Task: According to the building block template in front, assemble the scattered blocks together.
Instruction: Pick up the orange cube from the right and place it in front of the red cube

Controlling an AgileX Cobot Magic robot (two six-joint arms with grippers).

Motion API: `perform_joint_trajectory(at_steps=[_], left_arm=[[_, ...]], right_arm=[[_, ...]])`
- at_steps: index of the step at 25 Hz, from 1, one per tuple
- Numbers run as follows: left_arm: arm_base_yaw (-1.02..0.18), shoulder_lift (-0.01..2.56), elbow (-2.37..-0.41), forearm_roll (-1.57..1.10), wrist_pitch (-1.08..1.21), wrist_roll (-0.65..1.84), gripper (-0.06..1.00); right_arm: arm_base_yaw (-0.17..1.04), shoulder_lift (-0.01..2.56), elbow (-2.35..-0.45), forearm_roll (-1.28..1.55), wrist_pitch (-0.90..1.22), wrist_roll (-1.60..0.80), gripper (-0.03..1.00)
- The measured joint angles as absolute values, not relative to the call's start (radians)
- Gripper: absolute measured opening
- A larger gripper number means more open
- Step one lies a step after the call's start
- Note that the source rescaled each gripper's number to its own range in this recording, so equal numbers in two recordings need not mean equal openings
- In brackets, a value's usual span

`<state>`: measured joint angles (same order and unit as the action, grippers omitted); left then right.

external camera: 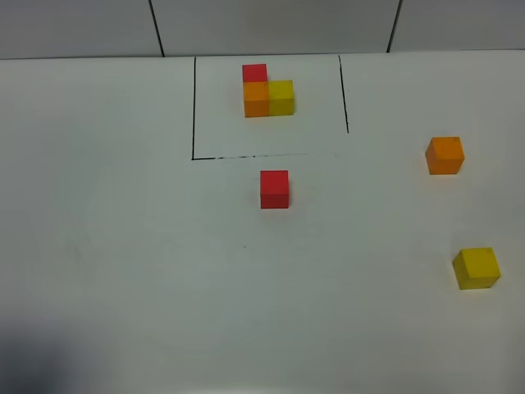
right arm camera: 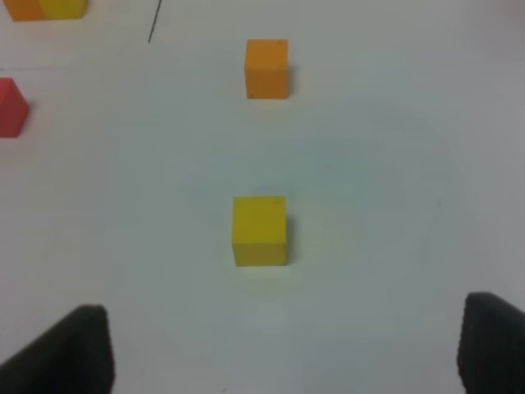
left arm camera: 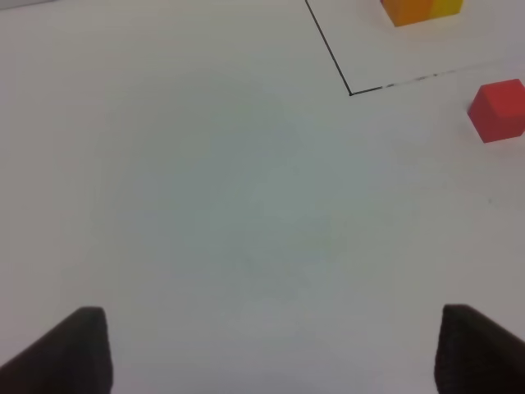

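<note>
- Template (external camera: 267, 92): three plain matte cubes, one red, one orange, one yellow.
- Lines (external camera: 194, 107) around it: thin and black, broken in places along the near side.
- Red cube (external camera: 274, 189): plain red.
- Orange cube (external camera: 445, 155): plain orange.
- Yellow cube (external camera: 477, 268): plain yellow.
- Worktop (external camera: 123, 246): plain white.
- Left hand (left arm camera: 267, 353) and right hand (right arm camera: 287, 353): black fingers.

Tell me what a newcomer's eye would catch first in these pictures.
The bright colours on the white table stand out first: an L-shaped trio of joined cubes, red, orange and yellow, sits at the far middle inside thin black lines. Three loose cubes lie apart: the red cube just in front of those lines, the orange cube and the yellow cube off to the right.
</note>
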<state>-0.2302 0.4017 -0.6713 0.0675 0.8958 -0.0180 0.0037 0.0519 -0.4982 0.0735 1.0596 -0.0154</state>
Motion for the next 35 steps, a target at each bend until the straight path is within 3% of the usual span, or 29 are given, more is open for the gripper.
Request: perform_joint_trajectory(at_steps=[17, 35], left_arm=[[-0.230, 0.087, -0.526, -0.009, 0.930, -0.018, 0.76], [-0.230, 0.051, -0.514, -0.029, 1.016, -0.030, 0.73]], right_arm=[[0.004, 0.052, -0.498, 0.074, 1.059, -0.015, 0.80], [0.004, 0.052, -0.498, 0.074, 1.057, -0.015, 0.80]])
